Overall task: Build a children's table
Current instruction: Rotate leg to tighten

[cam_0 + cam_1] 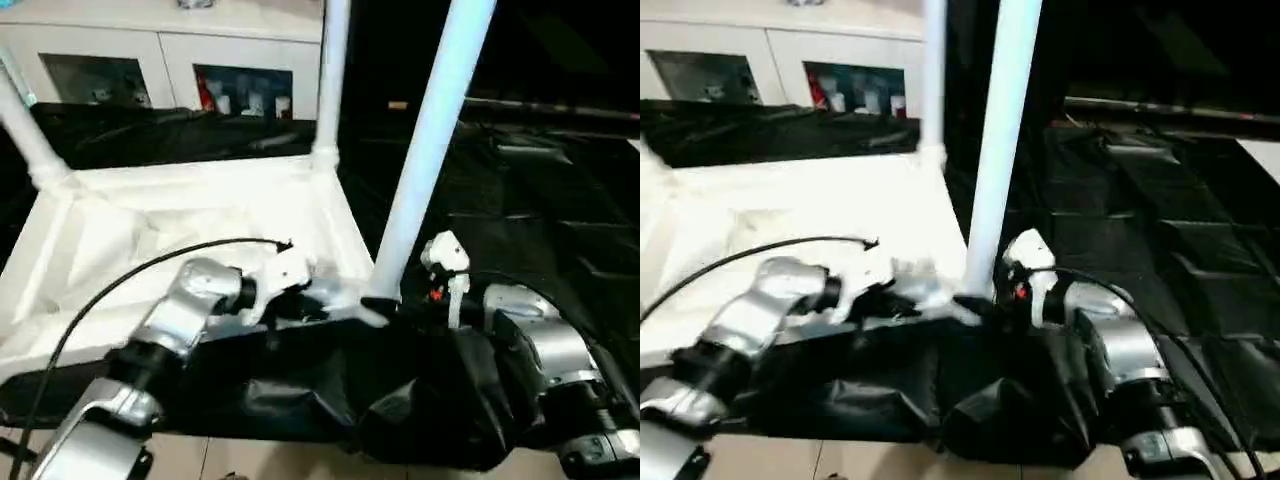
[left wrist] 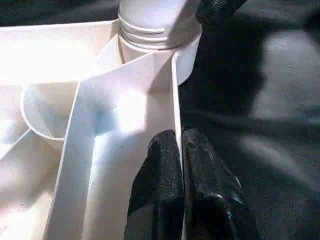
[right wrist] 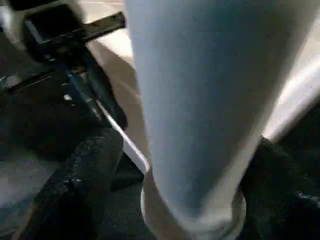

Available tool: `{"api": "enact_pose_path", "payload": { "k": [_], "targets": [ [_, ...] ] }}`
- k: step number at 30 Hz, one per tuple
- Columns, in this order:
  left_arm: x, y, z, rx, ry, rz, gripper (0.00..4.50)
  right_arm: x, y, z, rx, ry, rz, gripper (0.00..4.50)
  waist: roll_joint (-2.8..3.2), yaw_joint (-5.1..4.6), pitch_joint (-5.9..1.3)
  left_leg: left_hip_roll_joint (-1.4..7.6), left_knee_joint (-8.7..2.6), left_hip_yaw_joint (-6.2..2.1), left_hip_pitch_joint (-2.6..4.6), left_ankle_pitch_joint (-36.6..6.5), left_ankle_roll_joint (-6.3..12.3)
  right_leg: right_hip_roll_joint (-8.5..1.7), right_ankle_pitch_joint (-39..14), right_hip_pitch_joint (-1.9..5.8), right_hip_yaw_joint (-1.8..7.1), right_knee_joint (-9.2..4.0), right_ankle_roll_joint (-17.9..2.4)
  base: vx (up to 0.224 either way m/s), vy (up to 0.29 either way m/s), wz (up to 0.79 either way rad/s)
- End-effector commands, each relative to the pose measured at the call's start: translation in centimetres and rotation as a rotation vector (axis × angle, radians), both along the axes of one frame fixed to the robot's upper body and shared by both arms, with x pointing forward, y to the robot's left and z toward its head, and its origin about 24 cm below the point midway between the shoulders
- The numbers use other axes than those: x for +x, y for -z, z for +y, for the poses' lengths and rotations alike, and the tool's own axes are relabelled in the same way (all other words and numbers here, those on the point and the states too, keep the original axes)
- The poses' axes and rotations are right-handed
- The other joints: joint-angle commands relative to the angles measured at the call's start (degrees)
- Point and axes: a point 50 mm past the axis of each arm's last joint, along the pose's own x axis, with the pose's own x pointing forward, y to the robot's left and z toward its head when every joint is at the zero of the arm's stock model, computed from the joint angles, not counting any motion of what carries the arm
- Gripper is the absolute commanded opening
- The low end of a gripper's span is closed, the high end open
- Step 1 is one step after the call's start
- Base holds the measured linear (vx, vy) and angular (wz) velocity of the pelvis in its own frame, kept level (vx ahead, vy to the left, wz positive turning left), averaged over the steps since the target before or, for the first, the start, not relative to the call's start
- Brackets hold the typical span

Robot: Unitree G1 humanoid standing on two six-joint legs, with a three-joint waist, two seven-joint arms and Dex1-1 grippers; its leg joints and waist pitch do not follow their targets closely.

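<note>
Black cloth (image 1: 300, 390) bunches up right under the head camera, draped over the near edge of the work surface, and just past it the action is at the tabletop's near right corner. That tabletop (image 1: 150, 230) lies upside down, ribs showing, with three legs standing in sockets: one at the far left (image 1: 25, 135), one at the far right (image 1: 332, 80), and the near leg (image 1: 430, 150) leaning slightly at the near right corner.

Left gripper (image 2: 180, 150) is pinched tight on the thin rim wall of the tabletop, one black finger (image 2: 157, 165) inside the rim, the other outside. Good anchor, that.

Right gripper (image 3: 180, 170) straddles the base of the near leg with its jaws about half open, a finger (image 3: 82, 175) on each side; I can't tell whether the pads actually press on it.

The step looks like seating this leg in its corner socket. To do it well, I'd say: keep the left pinch firm so the tabletop cannot slide, close squarely low on the leg, and bring it upright before pushing or twisting down. Forcing it while it leans risks jamming the collar.
</note>
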Motion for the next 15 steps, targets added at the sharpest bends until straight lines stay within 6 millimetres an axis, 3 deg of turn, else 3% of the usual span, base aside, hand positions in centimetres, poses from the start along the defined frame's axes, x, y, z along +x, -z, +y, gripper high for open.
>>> {"api": "enact_pose_path", "payload": {
  "k": [1, 15],
  "targets": [
    [-0.56, 0.28, -0.81, -0.034, 0.049, 0.024, 0.00, -0.37, -0.22, 0.84, 0.012, -0.075, -0.006, 3.29, -0.23, 0.16, -2.90, 1.35, -3.37, 0.14, -0.44, -11.7, 3.79, -3.21, -13.7, 3.14, 2.97, -4.51, -10.2, 0.000, 0.000, 0.00],
    [-0.62, 0.36, -0.38, -0.025, 0.024, 0.021, 0.00, -0.67, 0.74, 0.96, -0.051, -0.092, 0.020, 2.10, -0.45, 0.38, -2.92, 1.23, -3.33, 0.12, -0.53, -10.9, 3.09, -3.27, -15.1, 3.17, 3.00, -4.55, -8.9, 0.000, 0.000, 0.00]
  ]
}}
